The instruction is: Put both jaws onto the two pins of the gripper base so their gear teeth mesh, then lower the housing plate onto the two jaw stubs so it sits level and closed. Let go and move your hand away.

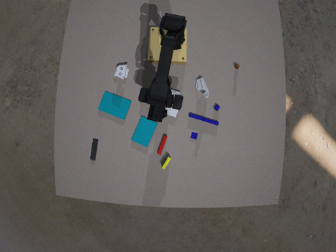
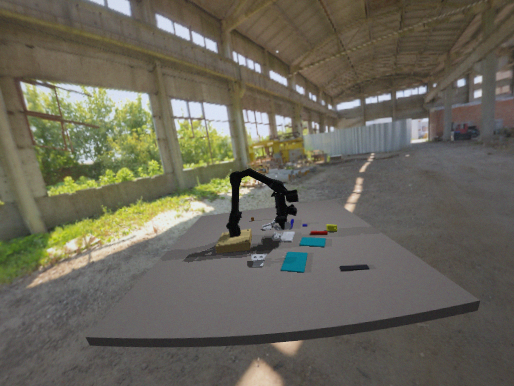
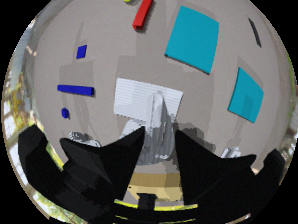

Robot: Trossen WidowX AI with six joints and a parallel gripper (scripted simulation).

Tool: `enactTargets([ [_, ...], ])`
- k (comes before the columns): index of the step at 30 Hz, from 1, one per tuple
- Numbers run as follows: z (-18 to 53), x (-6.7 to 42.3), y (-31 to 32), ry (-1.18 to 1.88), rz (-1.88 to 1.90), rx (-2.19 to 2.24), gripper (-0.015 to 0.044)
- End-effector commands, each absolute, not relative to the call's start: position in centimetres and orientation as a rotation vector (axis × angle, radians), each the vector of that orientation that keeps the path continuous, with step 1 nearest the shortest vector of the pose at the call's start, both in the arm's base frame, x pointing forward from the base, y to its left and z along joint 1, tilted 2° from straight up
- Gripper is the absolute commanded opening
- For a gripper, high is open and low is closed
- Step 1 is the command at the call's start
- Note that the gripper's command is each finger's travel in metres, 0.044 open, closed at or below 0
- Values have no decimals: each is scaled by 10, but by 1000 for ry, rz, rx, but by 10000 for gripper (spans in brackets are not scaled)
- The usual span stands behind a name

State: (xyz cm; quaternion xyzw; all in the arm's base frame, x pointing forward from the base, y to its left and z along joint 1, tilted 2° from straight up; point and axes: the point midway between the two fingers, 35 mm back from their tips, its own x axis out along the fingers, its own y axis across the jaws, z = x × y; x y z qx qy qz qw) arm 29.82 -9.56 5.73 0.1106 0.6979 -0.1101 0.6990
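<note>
My gripper (image 1: pixel 157 115) (image 2: pixel 281 226) (image 3: pixel 160 131) points down, shut on a white jaw (image 3: pixel 157 112). The jaw is held above the table; its lower end is hard to make out. The gripper base (image 1: pixel 172 111) (image 2: pixel 287 237) (image 3: pixel 130 96), white with a ribbed flat part, lies on the table beside and below the hand. The held jaw hides part of it in the wrist view, and its pins cannot be made out. The other white jaw (image 1: pixel 202 87) (image 2: pixel 270 226) (image 3: pixel 84 139) lies apart. The white housing plate (image 1: pixel 121 71) (image 2: pixel 258 257) (image 3: pixel 230 152), with two round holes, lies on the other side.
Two teal plates (image 1: pixel 114 105) (image 1: pixel 144 131) lie near the hand. A red bar (image 1: pixel 162 144), yellow block (image 1: pixel 166 162) and black bar (image 1: pixel 94 149) lie farther out. A long blue bar (image 1: pixel 203 119), two blue cubes (image 1: pixel 217 107) (image 1: pixel 194 135) and an orange block (image 1: pixel 236 66) are on the other side.
</note>
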Motion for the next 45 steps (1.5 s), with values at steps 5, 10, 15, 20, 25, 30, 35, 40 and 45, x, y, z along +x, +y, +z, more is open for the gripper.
enactTargets([
  [5, 41, 297, -95, 1564, -242, 251, 134],
  [10, 32, 297, -94, 1564, -242, 250, 134],
  [15, 24, 296, -94, 1564, -242, 250, 134],
  [20, 17, 296, -94, 1564, -241, 250, 134],
  [25, 17, 296, -94, 1564, -241, 250, 134],
  [30, 17, 296, -94, 1564, -241, 250, 134],
  [35, 17, 296, -94, 1564, -241, 250, 134],
  [40, 15, 296, -94, 1565, -239, 247, 134],
  [45, 14, 296, -94, 1565, -238, 246, 134],
])
